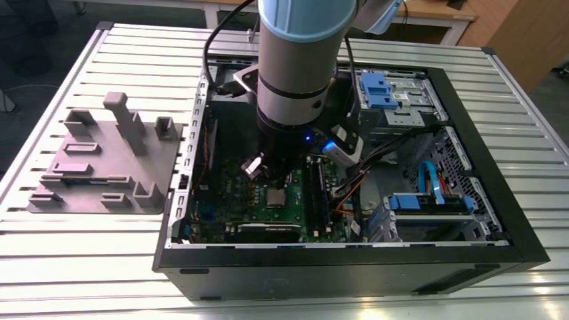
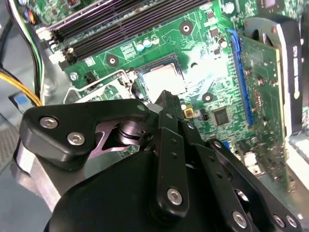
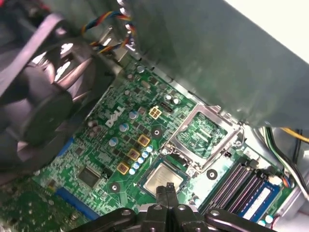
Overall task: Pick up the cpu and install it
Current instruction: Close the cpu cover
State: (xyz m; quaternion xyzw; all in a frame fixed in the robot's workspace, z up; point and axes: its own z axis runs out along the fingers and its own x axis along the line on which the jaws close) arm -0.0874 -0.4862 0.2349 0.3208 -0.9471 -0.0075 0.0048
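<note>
Right now I see the cpu [image 3: 163, 178], a small square chip with a silvery-grey top, lying flat in its socket on the green motherboard [image 3: 113, 145]. In the second wrist view the same cpu [image 2: 166, 79] shows as a pale square partly behind the black fingers [image 2: 167, 104]. In the exterior view it is a small grey square [image 1: 276, 196] near the middle of the board, just below the arm's tool.

My gripper [image 3: 168, 189] hangs directly over the chip. Its two thin fingertips are pressed together with no gap I can see between them, and they hold nothing. I cannot tell whether the tips touch the chip's top or sit just above it.

Beside the socket, the shiny metal socket frame [image 3: 205, 133] stands swung up and open, with green board visible through its window. Dark memory slots [image 3: 244, 186] run alongside the socket on the far side from a black fan [image 3: 38, 96].

Moving outward, in the exterior view the motherboard lies inside an open black computer case [image 1: 356, 267] resting on its side on a slatted metal table [image 1: 89, 260]. The arm [image 1: 298, 60] reaches straight down into the case. Blue drive brackets [image 1: 374, 90] sit toward the exterior view's right. On the table toward the exterior view's left rests a grey plastic plate [image 1: 98, 167] with upright blocks, well apart from the chip.
</note>
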